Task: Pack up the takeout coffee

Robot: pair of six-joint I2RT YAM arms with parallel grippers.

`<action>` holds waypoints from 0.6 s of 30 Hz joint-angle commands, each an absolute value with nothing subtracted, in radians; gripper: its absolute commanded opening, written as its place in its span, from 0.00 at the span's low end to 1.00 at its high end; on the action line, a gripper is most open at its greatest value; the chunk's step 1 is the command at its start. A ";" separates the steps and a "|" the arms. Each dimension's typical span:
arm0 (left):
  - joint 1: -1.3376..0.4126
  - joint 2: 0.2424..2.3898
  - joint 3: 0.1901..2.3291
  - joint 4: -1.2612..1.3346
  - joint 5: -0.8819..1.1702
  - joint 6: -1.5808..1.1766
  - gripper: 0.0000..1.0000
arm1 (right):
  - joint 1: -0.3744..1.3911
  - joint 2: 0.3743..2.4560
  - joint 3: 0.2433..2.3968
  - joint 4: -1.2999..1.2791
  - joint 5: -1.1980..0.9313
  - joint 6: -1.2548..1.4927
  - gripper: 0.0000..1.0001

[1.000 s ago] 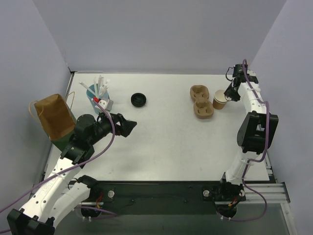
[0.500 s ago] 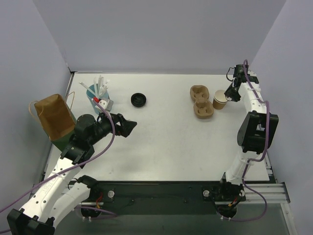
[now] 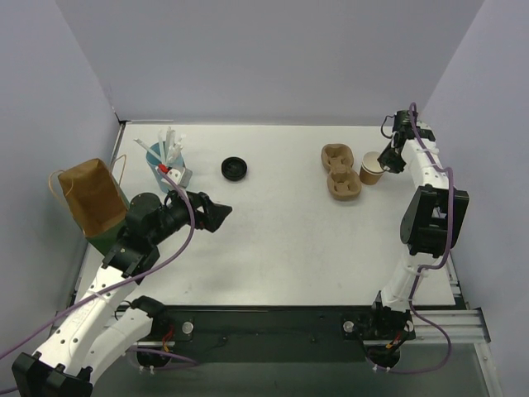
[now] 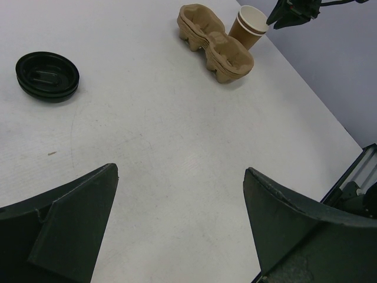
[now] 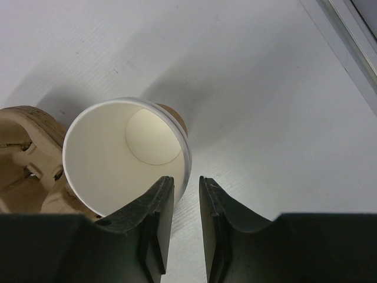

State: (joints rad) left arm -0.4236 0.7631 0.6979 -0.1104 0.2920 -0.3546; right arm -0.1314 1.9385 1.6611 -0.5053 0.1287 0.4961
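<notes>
The tan paper cup (image 3: 371,169) is stood upright and uncovered on the white worktop (image 3: 273,240), just beside the two-well moulded-pulp carrier (image 3: 341,172), at its 3 o'clock. The cup's smooth cream interior is exposed. The round black lid (image 3: 235,168) is laid well apart, at the carrier's 9 o'clock. At the cup's rim, the right gripper (image 5: 187,180) is held with jaws narrowly parted. The left gripper (image 4: 180,171) jaws are released wide, with nothing between them.

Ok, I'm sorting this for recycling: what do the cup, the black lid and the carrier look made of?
Cup: paper, going by its tan matt wall, rolled rim and smooth cream lining, perhaps coated. Lid: likely plastic, black with a slight sheen and moulded ridges. Carrier: moulded pulp, brown, matt and rough-looking.
</notes>
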 commanded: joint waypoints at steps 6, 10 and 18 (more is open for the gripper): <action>-0.423 0.759 0.733 -0.077 0.311 -0.336 0.97 | -0.138 1.960 1.701 -0.526 0.124 0.505 0.24; -0.423 0.761 0.735 -0.077 0.310 -0.336 0.97 | -0.138 1.965 1.700 -0.523 0.121 0.505 0.21; -0.423 0.758 0.733 -0.077 0.308 -0.333 0.97 | -0.143 1.965 1.704 -0.523 0.117 0.505 0.22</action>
